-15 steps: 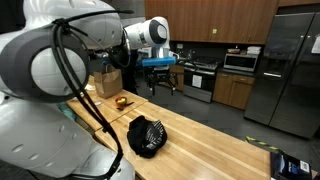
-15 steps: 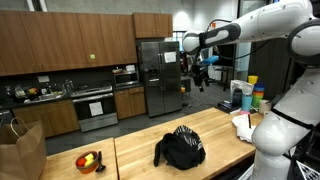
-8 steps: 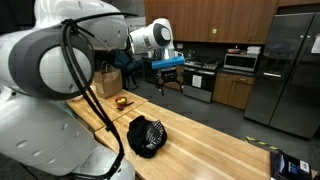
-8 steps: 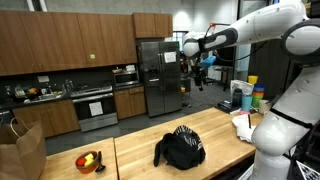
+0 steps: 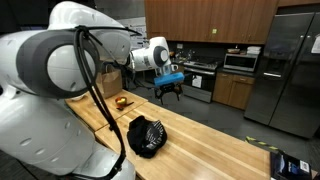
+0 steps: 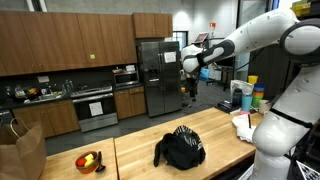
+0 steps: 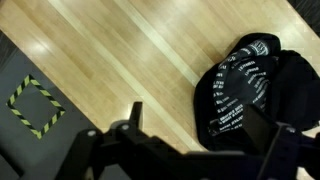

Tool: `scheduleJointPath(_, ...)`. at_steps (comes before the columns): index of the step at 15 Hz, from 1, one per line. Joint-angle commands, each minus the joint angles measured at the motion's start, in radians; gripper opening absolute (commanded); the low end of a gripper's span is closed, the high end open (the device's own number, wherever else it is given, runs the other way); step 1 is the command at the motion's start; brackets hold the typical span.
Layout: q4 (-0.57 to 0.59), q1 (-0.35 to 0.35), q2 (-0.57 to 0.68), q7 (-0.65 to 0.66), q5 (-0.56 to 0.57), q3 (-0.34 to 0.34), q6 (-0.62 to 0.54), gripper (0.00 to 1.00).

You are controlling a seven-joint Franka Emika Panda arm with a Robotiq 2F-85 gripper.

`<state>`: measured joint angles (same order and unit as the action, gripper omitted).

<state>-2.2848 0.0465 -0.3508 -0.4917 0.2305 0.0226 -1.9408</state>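
Observation:
My gripper (image 5: 168, 90) (image 6: 190, 86) hangs in the air well above the wooden table (image 5: 205, 135), open and empty. Below it on the table lies a crumpled black garment (image 5: 147, 136) (image 6: 181, 147) with white print. The wrist view looks straight down: the garment (image 7: 250, 75) fills the right side, and the two dark fingers (image 7: 133, 115) stand wide apart around my gripper (image 7: 198, 128) at the bottom edge. Nothing lies between them.
A bowl of fruit (image 5: 122, 101) (image 6: 89, 160) and a brown paper bag (image 5: 107, 80) (image 6: 22, 150) stand at one end of the table. Stacked cups (image 6: 253, 95) and a blue item (image 5: 290, 165) are at the opposite end. Yellow-black floor tape (image 7: 32, 105) lies beside the table.
The arm has swung and come down a little. The gripper still points down over the table. The jaws stayed open.

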Motion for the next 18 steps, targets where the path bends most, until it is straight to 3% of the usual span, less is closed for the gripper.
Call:
scheduleJointPath(1, -0.066, 0.028, 0.024, -0.089, -0.041, 0.026, -0.026, 1.00)
scheduleJointPath(2, -0.046, 0.016, 0.014, -0.035, -0.014, 0.007, -0.015, 1.00)
scheduleJointPath(9, -0.070, 0.021, 0.053, -0.065, -0.032, 0.010, -0.017, 1.00)
scheduleJointPath(18, -0.127, 0.061, 0.116, 0.003, -0.011, -0.070, -0.078, 1.00)
